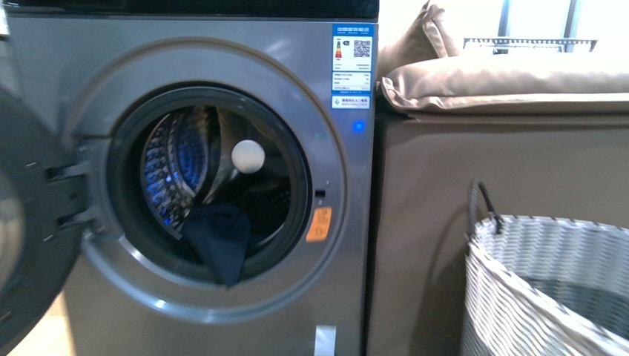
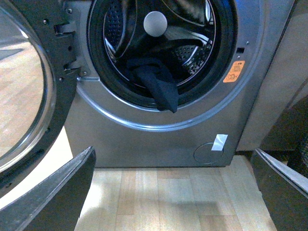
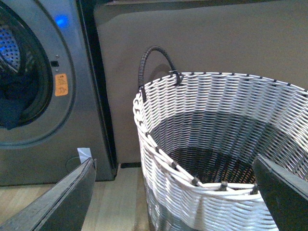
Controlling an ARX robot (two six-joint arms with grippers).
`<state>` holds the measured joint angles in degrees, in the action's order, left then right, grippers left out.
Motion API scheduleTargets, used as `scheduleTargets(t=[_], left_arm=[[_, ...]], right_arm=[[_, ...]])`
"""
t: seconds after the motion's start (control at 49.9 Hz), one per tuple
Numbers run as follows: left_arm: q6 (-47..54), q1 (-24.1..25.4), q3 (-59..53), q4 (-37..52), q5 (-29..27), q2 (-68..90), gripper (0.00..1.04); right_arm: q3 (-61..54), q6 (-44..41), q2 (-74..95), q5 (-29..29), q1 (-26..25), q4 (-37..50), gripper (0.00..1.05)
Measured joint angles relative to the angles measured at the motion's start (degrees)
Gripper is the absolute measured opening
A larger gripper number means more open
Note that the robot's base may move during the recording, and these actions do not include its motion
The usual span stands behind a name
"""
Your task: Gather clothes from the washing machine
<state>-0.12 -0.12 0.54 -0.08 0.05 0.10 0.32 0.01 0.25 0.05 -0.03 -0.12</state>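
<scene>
The grey washing machine (image 1: 222, 44) stands at the left with its door (image 1: 22, 222) swung open. The dark navy clothes (image 1: 219, 241) hang over the porthole's lower rim, half out of the drum; they also show in the left wrist view (image 2: 161, 86) and at the edge of the right wrist view (image 3: 9, 113). My left gripper (image 2: 175, 192) is open and empty, low over the wooden floor in front of the machine, well short of the clothes. My right gripper (image 3: 175, 192) is open and empty, over the near rim of the woven basket (image 3: 216, 101). Neither arm shows in the front view.
A white hub cap sits inside the drum (image 1: 174, 170). The white woven laundry basket (image 1: 549, 282) with a dark handle (image 3: 156, 60) stands right of the machine, against a brown sofa (image 1: 445, 222) with cushions (image 1: 504, 81). An orange sticker (image 1: 319, 224) marks the machine's front.
</scene>
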Motion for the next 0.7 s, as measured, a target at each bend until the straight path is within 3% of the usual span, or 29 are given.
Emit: scheduleTargets(t=[0.701], left_arm=[[0.0,0.0,0.0,0.0,-0.2,0.0,0.98]], right_arm=[[0.0,0.0,0.0,-0.2,0.0,0.0,0.97]])
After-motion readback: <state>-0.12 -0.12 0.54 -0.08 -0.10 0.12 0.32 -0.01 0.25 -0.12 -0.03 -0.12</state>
